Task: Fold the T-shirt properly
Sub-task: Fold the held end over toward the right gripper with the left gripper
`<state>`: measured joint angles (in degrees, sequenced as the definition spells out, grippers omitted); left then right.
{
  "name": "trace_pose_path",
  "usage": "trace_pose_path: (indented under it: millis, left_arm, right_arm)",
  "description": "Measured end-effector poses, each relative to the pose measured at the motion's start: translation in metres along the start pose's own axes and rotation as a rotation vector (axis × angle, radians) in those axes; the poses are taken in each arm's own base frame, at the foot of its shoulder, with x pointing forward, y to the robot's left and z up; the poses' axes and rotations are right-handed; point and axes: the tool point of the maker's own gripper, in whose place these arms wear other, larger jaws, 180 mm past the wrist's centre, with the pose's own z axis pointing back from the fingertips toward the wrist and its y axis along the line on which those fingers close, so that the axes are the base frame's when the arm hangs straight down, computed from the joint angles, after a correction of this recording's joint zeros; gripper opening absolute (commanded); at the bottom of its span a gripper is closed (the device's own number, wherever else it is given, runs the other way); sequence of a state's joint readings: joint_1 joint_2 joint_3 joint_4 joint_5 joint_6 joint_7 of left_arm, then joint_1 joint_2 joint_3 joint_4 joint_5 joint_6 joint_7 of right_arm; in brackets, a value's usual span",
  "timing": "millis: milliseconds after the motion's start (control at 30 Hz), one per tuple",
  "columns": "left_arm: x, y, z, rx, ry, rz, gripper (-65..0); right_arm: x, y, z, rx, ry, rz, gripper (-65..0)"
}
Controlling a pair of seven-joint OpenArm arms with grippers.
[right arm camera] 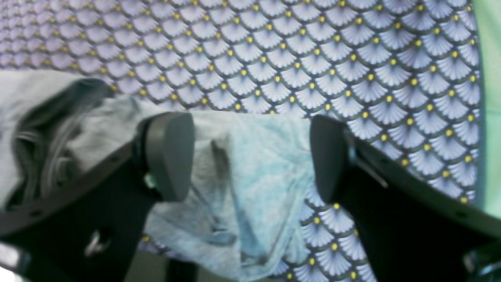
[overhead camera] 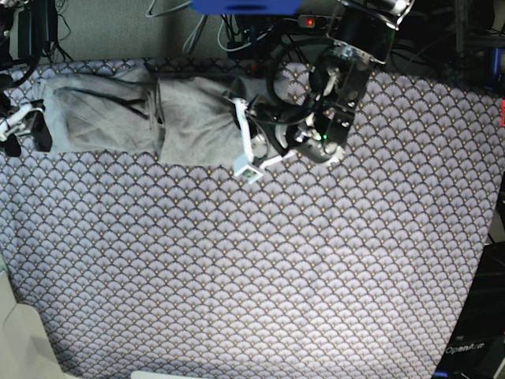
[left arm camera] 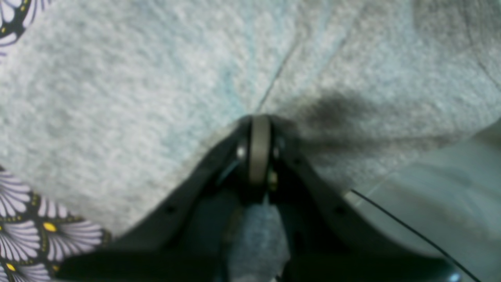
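The grey T-shirt [overhead camera: 134, 114] lies bunched and part-folded along the far left of the table in the base view. At the shirt's right edge, my left gripper [overhead camera: 241, 140] is shut. Its wrist view shows the fingertips of the left gripper [left arm camera: 260, 121] pinched on the T-shirt [left arm camera: 129, 109]. My right gripper [overhead camera: 25, 126] is at the shirt's left end. In the right wrist view this right gripper [right arm camera: 250, 156] is open, its pads [right arm camera: 170, 152] apart. A rumpled corner of the T-shirt [right arm camera: 254, 180] lies on the cloth between and below them.
The purple fan-scale tablecloth [overhead camera: 260, 268] covers the table. Cables [overhead camera: 237, 31] and a blue object [overhead camera: 245, 5] crowd the back edge. The left arm's body [overhead camera: 339, 87] reaches in from the top right. The table's edge [right arm camera: 489, 117] shows at the right of the right wrist view.
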<state>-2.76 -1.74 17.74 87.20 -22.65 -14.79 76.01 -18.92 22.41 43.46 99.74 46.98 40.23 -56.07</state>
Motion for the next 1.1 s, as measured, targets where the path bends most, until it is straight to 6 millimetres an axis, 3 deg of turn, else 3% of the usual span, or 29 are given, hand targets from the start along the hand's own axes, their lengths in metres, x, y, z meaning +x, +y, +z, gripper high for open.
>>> trace_pose_path:
  millis: [100, 167, 367, 767, 933, 1100]
  left_arm:
    - [0.0, 0.0, 0.0, 0.003, -0.001, -0.004, -65.0]
    - [0.001, 0.0, 0.001, 0.003, -0.002, -0.005, -65.0]
    - [0.002, 0.001, 0.002, 0.008, -0.002, -0.008, -65.0]
    - [0.013, 0.004, 0.017, 0.061, -0.043, -0.046, -65.0]
    - [0.015, 0.004, 0.02, 0.065, -0.053, -0.051, -65.0]
    - [0.031, 0.0, 0.035, 0.076, -0.121, -0.077, -65.0]
  right_arm:
    - [-0.006, -0.001, -0.003, 0.016, -0.011, -0.053, -17.9]
    - [-0.021, -0.005, -0.012, 0.019, 0.017, -0.116, -17.9]
    - [-0.058, -0.037, -0.023, -0.008, 0.109, -0.25, -17.9]
    - [-0.06, -0.045, -0.021, -0.021, 0.069, -0.273, -17.9]
    - [-0.077, -0.044, -0.016, -0.027, 0.097, -0.292, -17.9]
    - [-0.093, -0.045, -0.015, -0.029, 0.126, -0.328, -17.9]
